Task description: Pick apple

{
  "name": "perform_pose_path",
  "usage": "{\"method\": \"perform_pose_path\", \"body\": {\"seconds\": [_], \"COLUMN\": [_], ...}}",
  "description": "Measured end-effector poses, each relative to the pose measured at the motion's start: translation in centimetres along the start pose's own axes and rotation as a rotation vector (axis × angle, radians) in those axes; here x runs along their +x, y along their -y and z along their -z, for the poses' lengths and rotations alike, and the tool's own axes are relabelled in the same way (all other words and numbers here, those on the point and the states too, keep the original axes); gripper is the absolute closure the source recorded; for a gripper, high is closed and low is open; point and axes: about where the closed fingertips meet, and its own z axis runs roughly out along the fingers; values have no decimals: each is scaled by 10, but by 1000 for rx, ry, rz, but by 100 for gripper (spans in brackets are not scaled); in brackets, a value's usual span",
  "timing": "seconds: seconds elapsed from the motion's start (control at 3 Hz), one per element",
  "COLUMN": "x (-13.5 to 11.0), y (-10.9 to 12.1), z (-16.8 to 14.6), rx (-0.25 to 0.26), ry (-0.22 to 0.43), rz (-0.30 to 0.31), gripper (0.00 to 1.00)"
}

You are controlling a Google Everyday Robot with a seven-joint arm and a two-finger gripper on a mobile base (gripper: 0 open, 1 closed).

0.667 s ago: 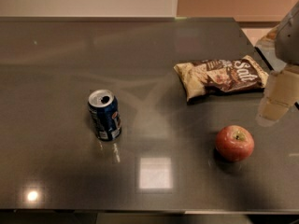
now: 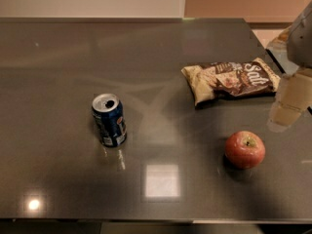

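Apple [image 2: 244, 149] sits near right on the dark table [image 2: 58, 179], dimple up, free all round. Gripper [image 2: 287, 104] hovers just beyond it at the right edge, carrying nothing; it stands fully open. Best descend centred over the apple. 1 blue can [image 2: 109, 120] well left, chip bag [image 2: 229, 79] farther back: neither blocks.

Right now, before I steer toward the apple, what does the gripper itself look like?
The gripper sits at the right edge, up and right of the apple. Upper housing: smooth light grey. Lower part: pale cream, blocky, narrowing to a rounded tip. No cables or markings show; the frame cuts off the rest.
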Motion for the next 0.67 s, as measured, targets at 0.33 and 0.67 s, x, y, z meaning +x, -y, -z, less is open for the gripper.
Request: {"method": "perform_pose_path", "body": {"seconds": [0.33, 0.67], "x": [0, 1], "y": [-6, -15], "z": [-8, -22], "rx": [-56, -138], "ry": [40, 99], "rz": [33, 86], "gripper": [0, 0]}}
